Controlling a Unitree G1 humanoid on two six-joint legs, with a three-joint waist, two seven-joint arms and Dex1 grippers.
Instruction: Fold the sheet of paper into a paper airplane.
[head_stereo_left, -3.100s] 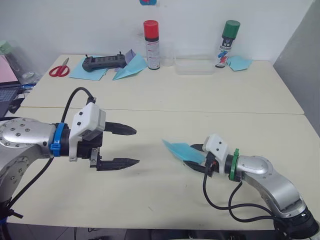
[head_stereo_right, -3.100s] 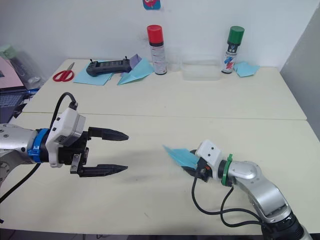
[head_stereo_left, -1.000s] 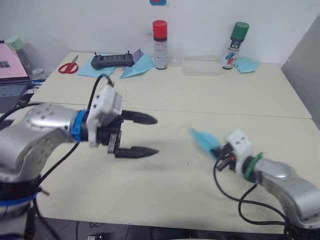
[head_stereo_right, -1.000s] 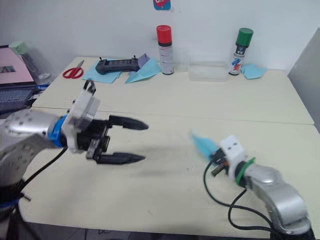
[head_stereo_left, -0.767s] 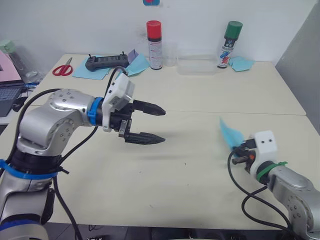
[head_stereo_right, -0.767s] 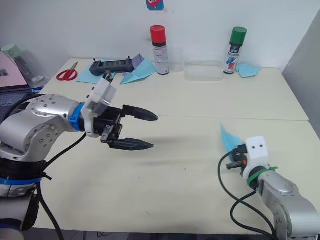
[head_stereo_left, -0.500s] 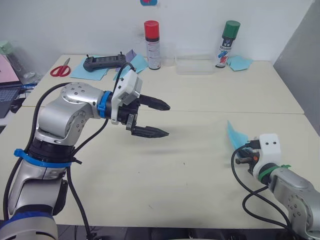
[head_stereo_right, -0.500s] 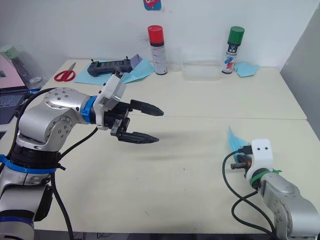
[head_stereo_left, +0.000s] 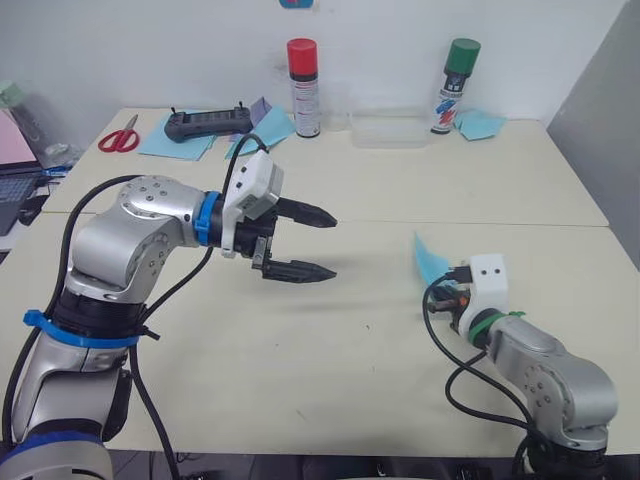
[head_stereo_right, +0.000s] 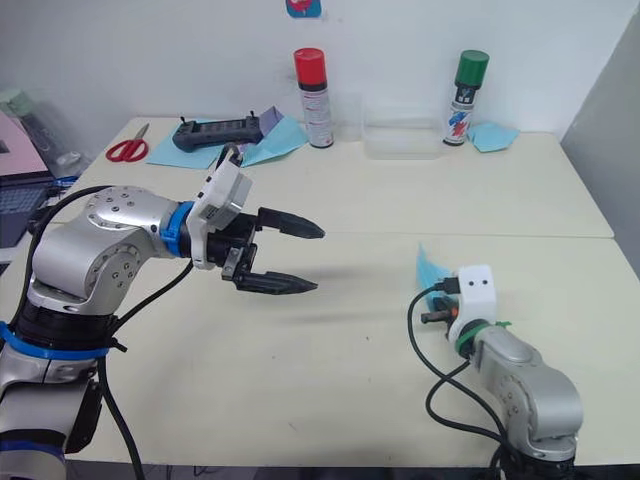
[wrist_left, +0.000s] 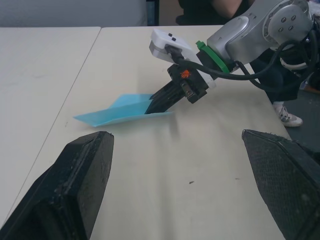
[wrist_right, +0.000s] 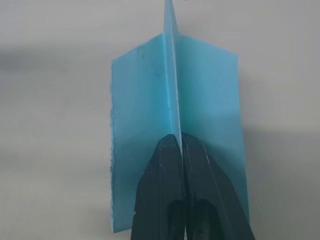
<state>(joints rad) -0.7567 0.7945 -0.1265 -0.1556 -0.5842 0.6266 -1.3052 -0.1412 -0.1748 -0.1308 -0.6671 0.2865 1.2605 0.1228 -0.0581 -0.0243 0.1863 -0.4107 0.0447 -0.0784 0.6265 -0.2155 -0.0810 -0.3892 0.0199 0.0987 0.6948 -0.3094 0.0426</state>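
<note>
Left gripper (head_stereo_left: 318, 242): centre-left of frame, raised over the bench (head_stereo_left: 330, 360), fingers spread wide, empty. It now sits higher and further in than three seconds ago.

Right gripper (wrist_left: 156, 104): lower right of frame, fingers pinched tight on the centre ridge of the paper airplane (head_stereo_left: 431, 262), nose pointing up and left. Since half a second ago it has swung back inward from the right edge.

Judgement: folding looks finished; the dart is being carried, not creased.

A plain white wall (head_stereo_left: 150, 50) stands behind two cream tables (head_stereo_left: 330, 360) pushed together, their seam (head_stereo_left: 400, 222) running left to right; a grey panel (head_stereo_left: 605, 110) rises far right.
</note>
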